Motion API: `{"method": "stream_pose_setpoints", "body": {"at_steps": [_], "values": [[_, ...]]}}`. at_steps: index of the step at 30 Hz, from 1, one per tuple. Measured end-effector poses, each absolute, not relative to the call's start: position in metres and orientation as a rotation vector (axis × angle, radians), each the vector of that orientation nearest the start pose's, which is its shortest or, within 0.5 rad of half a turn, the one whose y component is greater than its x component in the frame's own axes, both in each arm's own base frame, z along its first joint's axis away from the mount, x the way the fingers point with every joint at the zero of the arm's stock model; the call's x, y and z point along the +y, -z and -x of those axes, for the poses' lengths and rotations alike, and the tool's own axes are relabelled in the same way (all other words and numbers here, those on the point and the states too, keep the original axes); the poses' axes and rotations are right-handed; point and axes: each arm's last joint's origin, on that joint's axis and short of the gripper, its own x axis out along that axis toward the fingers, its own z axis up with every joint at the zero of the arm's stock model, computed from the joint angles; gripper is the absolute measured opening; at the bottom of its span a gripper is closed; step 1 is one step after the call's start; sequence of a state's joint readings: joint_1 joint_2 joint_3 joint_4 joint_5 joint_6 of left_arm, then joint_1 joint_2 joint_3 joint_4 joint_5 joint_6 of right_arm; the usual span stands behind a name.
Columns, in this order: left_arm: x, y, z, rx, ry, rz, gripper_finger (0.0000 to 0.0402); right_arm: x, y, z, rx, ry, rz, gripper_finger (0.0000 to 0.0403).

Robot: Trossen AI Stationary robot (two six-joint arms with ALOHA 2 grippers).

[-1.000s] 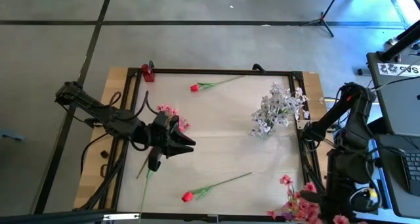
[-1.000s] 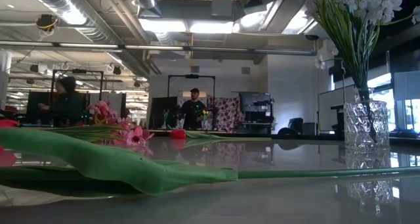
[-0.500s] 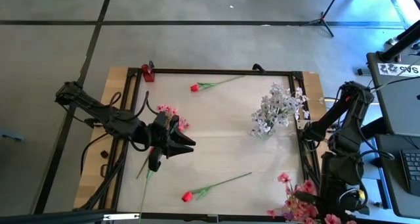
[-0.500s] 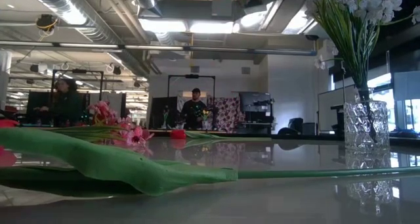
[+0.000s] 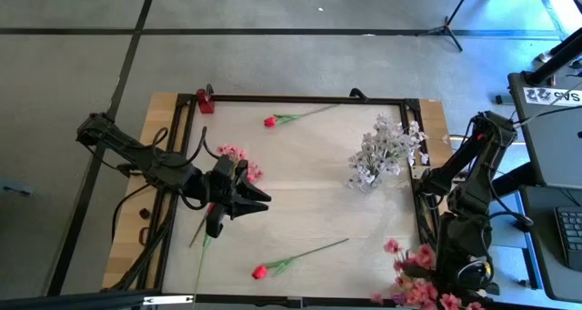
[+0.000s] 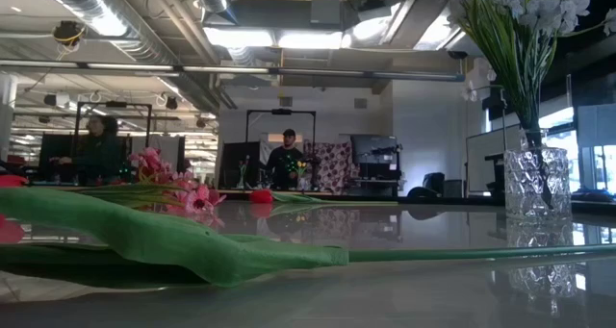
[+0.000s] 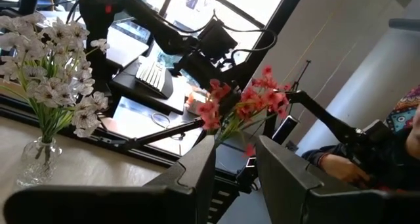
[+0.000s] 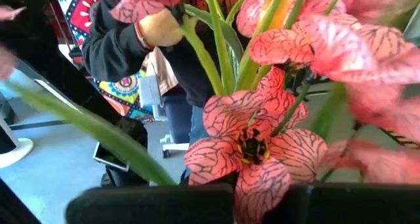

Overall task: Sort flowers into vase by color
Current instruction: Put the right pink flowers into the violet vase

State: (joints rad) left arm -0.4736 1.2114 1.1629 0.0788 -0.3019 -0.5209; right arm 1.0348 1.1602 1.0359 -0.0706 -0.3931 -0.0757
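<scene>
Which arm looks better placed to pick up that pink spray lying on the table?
Probably the left. Its gripper hangs right beside the loose pink spray, while the right gripper sits by the table's near right corner, jaws shut on another pink bunch.

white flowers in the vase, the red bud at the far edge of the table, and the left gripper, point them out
white flowers [image 5: 384, 152], high view, on the middle of the blossom cluster.
red bud [image 5: 270, 122], high view, on the red head at the stem's end.
left gripper [image 5: 265, 197], high view, between the dark fingertips.
</scene>
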Motion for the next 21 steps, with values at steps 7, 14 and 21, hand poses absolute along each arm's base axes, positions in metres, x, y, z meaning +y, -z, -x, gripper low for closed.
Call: {"method": "stream_pose_setpoints", "body": {"at_steps": [7,14,21], "values": [[-0.116,-0.4,-0.244,0.029,0.172,0.526,0.0107,0.228,-0.34,-0.123,0.18,-1.426,0.139,0.0001],[-0.116,-0.4,-0.244,0.037,0.17,0.523,0.0107,0.227,-0.326,-0.122,0.227,-1.404,0.157,0.0001],[-0.116,-0.399,-0.244,0.037,0.169,0.523,0.0107,0.22,-0.319,-0.117,0.236,-1.349,0.187,0.0001]]}}
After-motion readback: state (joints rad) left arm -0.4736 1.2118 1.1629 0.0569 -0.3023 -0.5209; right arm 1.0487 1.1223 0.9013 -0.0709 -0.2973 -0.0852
